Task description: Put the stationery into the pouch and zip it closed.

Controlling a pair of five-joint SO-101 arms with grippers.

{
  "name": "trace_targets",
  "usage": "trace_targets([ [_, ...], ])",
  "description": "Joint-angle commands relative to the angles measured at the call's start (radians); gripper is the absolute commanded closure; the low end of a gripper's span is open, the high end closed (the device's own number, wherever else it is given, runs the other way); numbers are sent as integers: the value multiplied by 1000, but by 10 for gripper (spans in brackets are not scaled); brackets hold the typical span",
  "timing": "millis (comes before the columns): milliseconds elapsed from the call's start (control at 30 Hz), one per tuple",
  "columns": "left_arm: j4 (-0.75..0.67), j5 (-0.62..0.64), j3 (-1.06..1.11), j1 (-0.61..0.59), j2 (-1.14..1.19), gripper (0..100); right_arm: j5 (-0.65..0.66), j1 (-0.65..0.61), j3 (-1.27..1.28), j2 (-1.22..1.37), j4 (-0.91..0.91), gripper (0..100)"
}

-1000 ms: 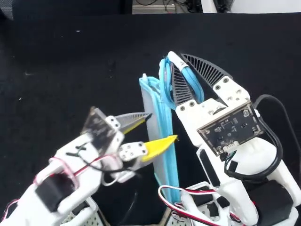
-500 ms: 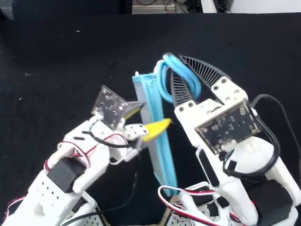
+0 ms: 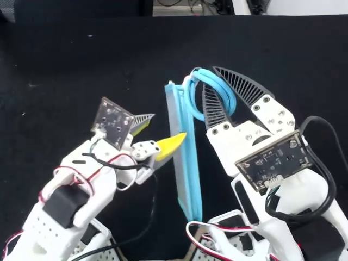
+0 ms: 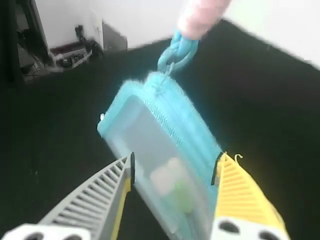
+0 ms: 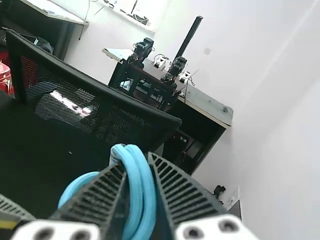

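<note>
A blue pouch (image 3: pixel 184 152) with a see-through side hangs edge-on over the black table, in the middle of the high view. My right gripper (image 3: pixel 211 77), with black fingers, is shut on the pouch's blue strap loop (image 3: pixel 196 92) and holds it up; the strap (image 5: pixel 134 185) runs between those fingers (image 5: pixel 170 187). To the left, my left gripper (image 3: pixel 166 128) is open, and its yellow finger (image 3: pixel 171 144) is up against the pouch's side. In the left wrist view the pouch (image 4: pixel 160 140) sits between the grey and yellow fingers of that gripper (image 4: pixel 175 160). A white and green item (image 4: pixel 170 182) shows through it.
The black cloth table (image 3: pixel 81 60) spreads out on all sides. Red and white cables (image 3: pixel 212 234) loop at the arm bases near the front edge. A black mesh chair (image 5: pixel 75 110) and desks stand in the room behind.
The left gripper moved in to the pouch, then drew back a little to the left. The pouch swung and now hangs slightly farther right. The right arm barely moved, still holding the strap.
</note>
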Motion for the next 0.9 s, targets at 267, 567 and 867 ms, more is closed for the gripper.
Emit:
trace_targets([
  [267,-49,2,-183,159,169,732,6,-9,-48,-10,0,988],
  [567,-124,112,-268,-2,377,731,8,-9,-48,-12,0,988],
  [867,-17,115,-274,-15,448,733,8,-9,-48,-12,0,988],
])
